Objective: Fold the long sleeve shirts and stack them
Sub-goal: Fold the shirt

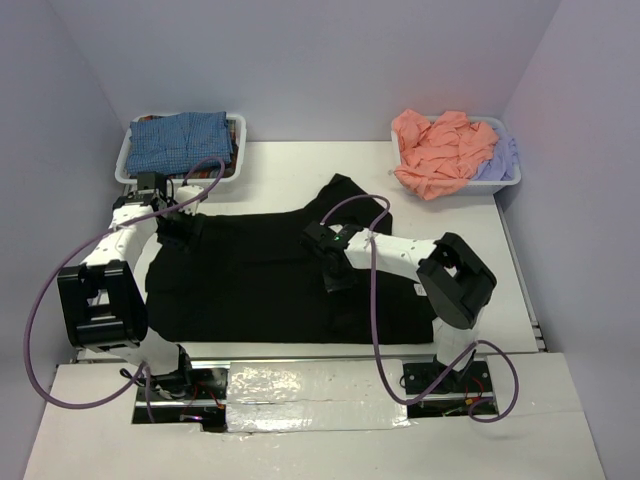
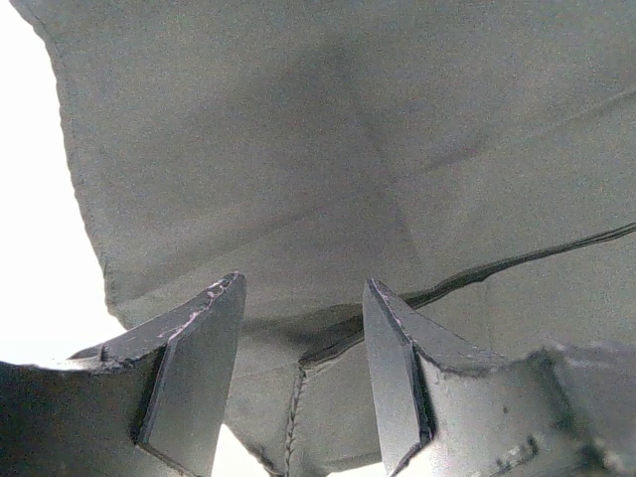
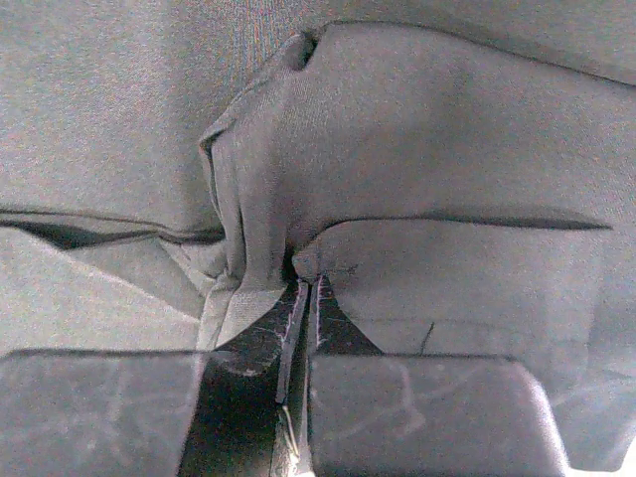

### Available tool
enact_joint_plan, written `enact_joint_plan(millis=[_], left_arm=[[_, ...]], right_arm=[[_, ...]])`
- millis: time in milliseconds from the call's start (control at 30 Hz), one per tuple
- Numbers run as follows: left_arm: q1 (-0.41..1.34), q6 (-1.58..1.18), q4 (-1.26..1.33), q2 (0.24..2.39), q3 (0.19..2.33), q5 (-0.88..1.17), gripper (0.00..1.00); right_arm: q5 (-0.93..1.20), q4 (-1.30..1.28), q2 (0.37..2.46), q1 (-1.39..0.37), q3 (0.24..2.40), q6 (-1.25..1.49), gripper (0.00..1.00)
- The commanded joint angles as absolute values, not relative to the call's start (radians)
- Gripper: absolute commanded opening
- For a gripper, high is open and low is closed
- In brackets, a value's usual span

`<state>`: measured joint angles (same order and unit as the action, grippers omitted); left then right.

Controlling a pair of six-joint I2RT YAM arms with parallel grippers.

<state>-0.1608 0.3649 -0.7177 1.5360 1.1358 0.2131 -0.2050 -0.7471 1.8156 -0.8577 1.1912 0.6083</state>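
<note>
top external view: black shirt partway through folding, other shirts in bins.
the black shirt (image 1: pixel 250 285) lies spread at the centre of the table (image 1: pixel 290 165), with one part reaching toward 12 o'clock. the left end effector (image 1: pixel 178 228) is at its 10 o'clock corner, jaws well apart over a hem and gripping nothing. the right end effector (image 1: pixel 335 268) is near the middle, jaws almost closed, pinching a raised fold of black cloth. the blue-checked shirt (image 1: pixel 180 142) lies fairly flat in the 11 o'clock bin (image 1: pixel 125 165). the salmon-pink shirt (image 1: pixel 438 150) and lavender shirt (image 1: pixel 500 160) lie crumpled in the 1 o'clock bin (image 1: pixel 510 182). judged early: the black shirt looks only partly folded, and two shirts appear untouched.
</note>
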Motion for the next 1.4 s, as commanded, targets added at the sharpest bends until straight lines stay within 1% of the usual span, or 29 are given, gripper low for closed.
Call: enact_joint_plan(millis=[0, 200, 500, 533, 567, 633, 733, 800, 833, 933, 1000, 1133, 1167, 1200, 1300, 1367], left_arm=[[-0.167, 0.370, -0.723, 1.542, 1.144, 0.221, 0.63], [-0.167, 0.367, -0.722, 1.546, 1.144, 0.222, 0.63], [-0.167, 0.373, -0.723, 1.545, 1.144, 0.219, 0.63], [-0.167, 0.371, -0.724, 1.545, 1.144, 0.221, 0.63], [-0.167, 0.370, -0.723, 1.545, 1.143, 0.221, 0.63], [-0.166, 0.368, -0.721, 1.546, 1.143, 0.221, 0.63], [-0.166, 0.370, -0.726, 1.546, 1.144, 0.229, 0.63], [-0.167, 0.374, -0.732, 1.543, 1.147, 0.232, 0.64], [-0.167, 0.383, -0.732, 1.542, 1.149, 0.235, 0.64], [-0.166, 0.388, -0.738, 1.534, 1.167, 0.250, 0.64], [-0.161, 0.390, -0.745, 1.535, 1.186, 0.282, 0.64], [-0.141, 0.399, -0.765, 1.536, 1.209, 0.366, 0.63], [-0.130, 0.403, -0.772, 1.531, 1.213, 0.392, 0.63], [-0.121, 0.417, -0.787, 1.526, 1.216, 0.449, 0.63], [-0.074, 0.440, -0.807, 1.506, 1.213, 0.524, 0.63], [-0.013, 0.446, -0.816, 1.493, 1.206, 0.566, 0.63]], right_arm=[[-0.248, -0.781, 1.746, -0.864, 1.235, 0.624, 0.00], [-0.264, -0.790, 1.724, -0.864, 1.233, 0.638, 0.00], [-0.331, -0.789, 1.706, -0.859, 1.217, 0.729, 0.00], [-0.327, -0.773, 1.704, -0.858, 1.213, 0.729, 0.02], [-0.325, -0.767, 1.706, -0.857, 1.213, 0.727, 0.05], [-0.324, -0.764, 1.718, -0.858, 1.221, 0.726, 0.14], [-0.324, -0.776, 1.717, -0.858, 1.232, 0.726, 0.49], [-0.325, -0.764, 1.689, -0.857, 1.207, 0.719, 0.55], [-0.325, -0.755, 1.643, -0.857, 1.194, 0.715, 0.59], [-0.292, -0.704, 1.530, -0.839, 1.123, 0.686, 0.60], [-0.237, -0.663, 1.447, -0.796, 1.062, 0.672, 0.58], [-0.129, -0.597, 1.368, -0.661, 0.954, 0.667, 0.35], [-0.111, -0.589, 1.367, -0.602, 0.922, 0.669, 0.35], [-0.097, -0.589, 1.374, -0.579, 0.911, 0.672, 0.40], [-0.101, -0.600, 1.410, -0.548, 0.897, 0.661, 0.53], [-0.117, -0.598, 1.430, -0.543, 0.900, 0.646, 0.54]])
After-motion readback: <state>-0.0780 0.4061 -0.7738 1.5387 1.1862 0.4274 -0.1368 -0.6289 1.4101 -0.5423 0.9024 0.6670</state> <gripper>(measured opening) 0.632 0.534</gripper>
